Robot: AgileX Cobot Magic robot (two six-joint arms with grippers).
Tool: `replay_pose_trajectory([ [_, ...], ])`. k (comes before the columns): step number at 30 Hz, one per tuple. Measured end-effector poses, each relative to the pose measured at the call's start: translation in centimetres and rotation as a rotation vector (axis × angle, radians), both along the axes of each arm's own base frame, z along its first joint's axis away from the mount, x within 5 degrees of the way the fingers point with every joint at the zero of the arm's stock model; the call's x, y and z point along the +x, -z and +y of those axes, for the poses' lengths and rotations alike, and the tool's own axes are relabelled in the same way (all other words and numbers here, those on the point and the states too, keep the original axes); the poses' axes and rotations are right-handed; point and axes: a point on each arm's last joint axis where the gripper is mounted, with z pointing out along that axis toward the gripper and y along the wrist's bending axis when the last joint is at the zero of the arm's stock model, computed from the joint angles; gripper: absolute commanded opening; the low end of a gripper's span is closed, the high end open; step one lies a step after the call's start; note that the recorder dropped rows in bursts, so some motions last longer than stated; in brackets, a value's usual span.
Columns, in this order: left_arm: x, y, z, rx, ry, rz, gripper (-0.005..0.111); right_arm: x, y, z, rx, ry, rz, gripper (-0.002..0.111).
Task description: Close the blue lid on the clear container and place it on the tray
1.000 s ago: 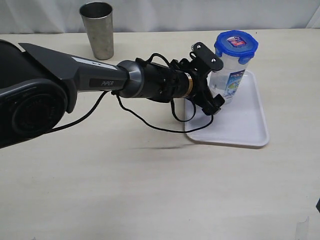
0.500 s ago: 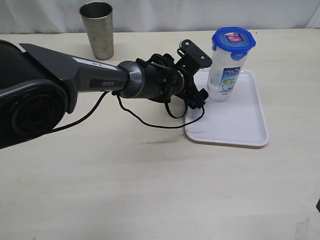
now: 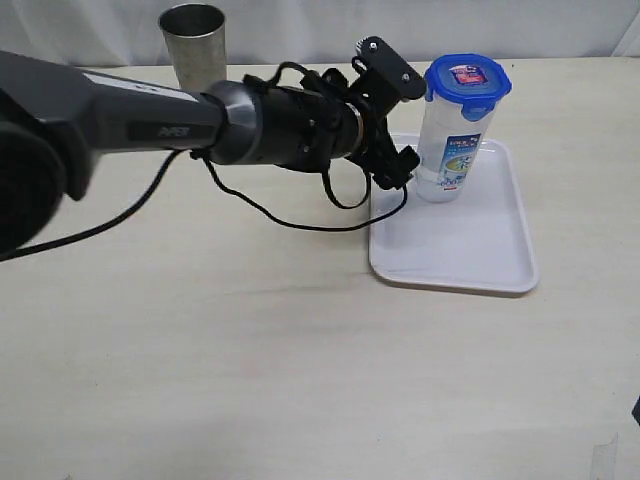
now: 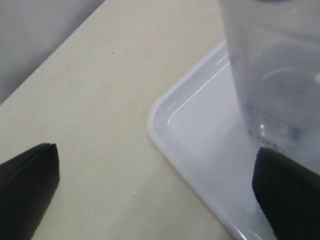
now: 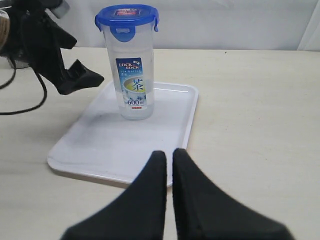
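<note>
Clear container (image 3: 450, 150): upright on the far-left part of the tray (image 3: 480, 255), blue lid (image 3: 468, 80) seated on top | Progress: closing and placing look done; arm withdrawal left | Left gripper (image 3: 405, 120): wide, empty, just left of container | Right gripper (image 5: 169, 165): pinched together, empty | Surface: beige table (image 3: 250, 350), steel cup (image 3: 195, 50) far left, white backdrop (image 3: 320, 25)

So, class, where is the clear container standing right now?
In the exterior view the clear container stands upright on the right side of the table, on the far-left part of the tray, with the open left pincer close on its left.
</note>
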Motion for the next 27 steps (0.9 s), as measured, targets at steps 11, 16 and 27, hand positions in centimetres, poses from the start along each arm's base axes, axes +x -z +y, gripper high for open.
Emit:
replay_pose_trajectory([
  [11,-1.6,-7.8,11.8,-0.142,-0.146,0.031,0.098,0.0,0.0,0.0,0.0,0.0,0.0,0.004],
  [16,-5.6,-13.4,16.5,-0.238,-0.206,-0.034,0.098,0.0,0.0,0.0,0.0,0.0,0.0,0.004],
  [27,-12.5,-19.3,22.0,-0.448,-0.274,-0.135,0.098,0.0,0.0,0.0,0.0,0.0,0.0,0.004],
])
